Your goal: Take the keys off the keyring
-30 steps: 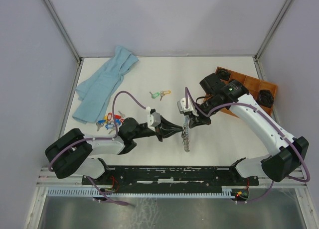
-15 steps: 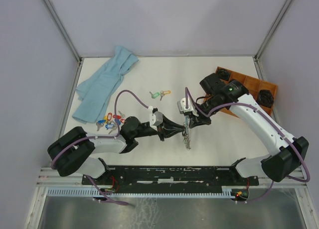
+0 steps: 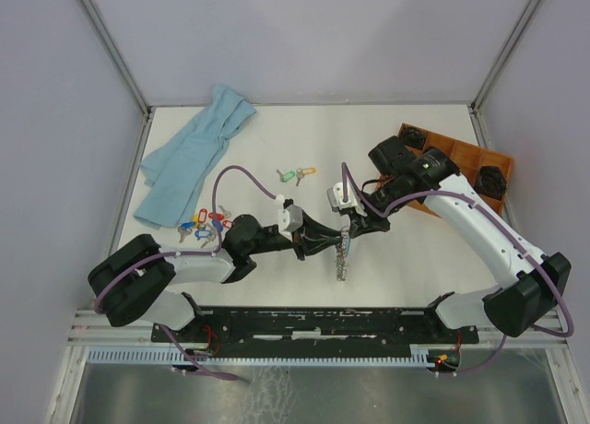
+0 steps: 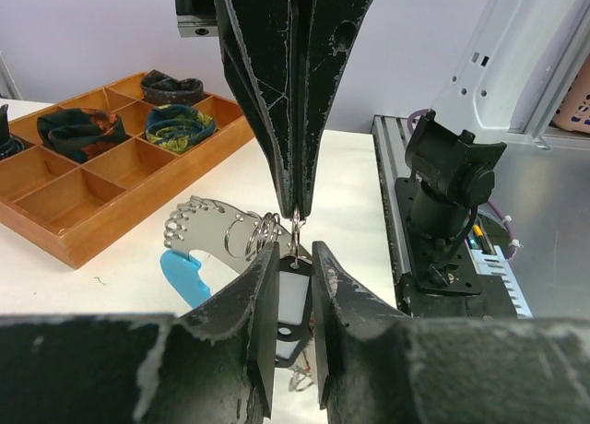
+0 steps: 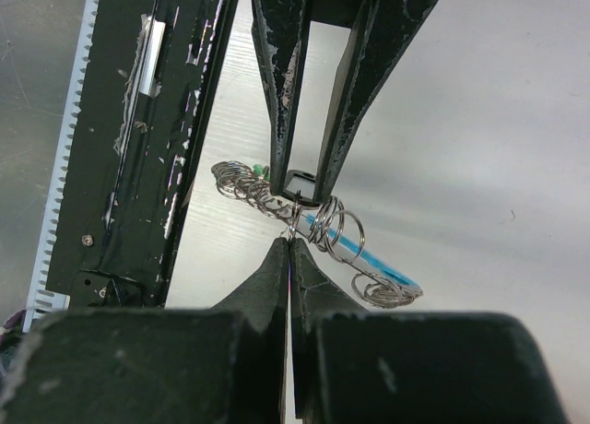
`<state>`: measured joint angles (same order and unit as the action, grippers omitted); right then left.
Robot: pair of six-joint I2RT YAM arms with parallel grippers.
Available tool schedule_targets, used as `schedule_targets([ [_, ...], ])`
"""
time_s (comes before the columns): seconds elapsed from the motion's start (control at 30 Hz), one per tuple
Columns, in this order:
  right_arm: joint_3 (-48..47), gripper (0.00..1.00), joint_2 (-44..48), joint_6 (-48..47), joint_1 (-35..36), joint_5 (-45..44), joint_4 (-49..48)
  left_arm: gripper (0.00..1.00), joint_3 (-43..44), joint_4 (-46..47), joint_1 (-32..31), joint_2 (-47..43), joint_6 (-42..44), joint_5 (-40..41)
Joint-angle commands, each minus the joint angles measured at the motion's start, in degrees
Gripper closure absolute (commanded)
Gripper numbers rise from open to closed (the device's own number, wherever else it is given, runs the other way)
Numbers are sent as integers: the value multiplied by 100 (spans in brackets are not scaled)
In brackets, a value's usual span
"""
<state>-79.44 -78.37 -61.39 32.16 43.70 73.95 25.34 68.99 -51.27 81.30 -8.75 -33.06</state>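
Note:
The keyring point(image 3: 343, 256) is a string of silver rings with a light blue stretch point(image 4: 184, 273), and it dangles over the table's middle. My right gripper point(image 3: 354, 228) is shut on one small ring at its top; the pinch shows in the right wrist view point(image 5: 291, 242). A black-framed white key tag point(image 4: 291, 300) hangs from that ring. My left gripper point(image 4: 295, 251) stands narrowly open around this tag, one finger on each side. Loose keys with red and blue tags point(image 3: 205, 226) lie to the left. A green-tagged and an orange-tagged key point(image 3: 296, 175) lie farther back.
A light blue towel point(image 3: 192, 157) is bunched at the back left. A wooden compartment tray point(image 3: 458, 159) with dark bundles sits at the right, behind the right arm. The metal base rail point(image 3: 323, 324) runs along the near edge.
My left gripper has hardly moved beside the hanging keyring, but its jaws have widened around the tag. The right gripper has kept its pinch; the dangling chain has shifted slightly.

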Motion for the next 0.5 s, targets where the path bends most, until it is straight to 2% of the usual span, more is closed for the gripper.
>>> schedule_targets([
  [0.0, -34, 99, 147, -16, 28, 236, -82, 74, 201, 21, -50, 2, 91, 107],
  [0.33, -31, 99, 159, 68, 26, 200, -144, 80, 224, 37, -82, 48, 94, 98],
  [0.47, -36, 99, 159, 73, 35, 200, -146, 88, 255, 13, -77, 61, 102, 72],
])
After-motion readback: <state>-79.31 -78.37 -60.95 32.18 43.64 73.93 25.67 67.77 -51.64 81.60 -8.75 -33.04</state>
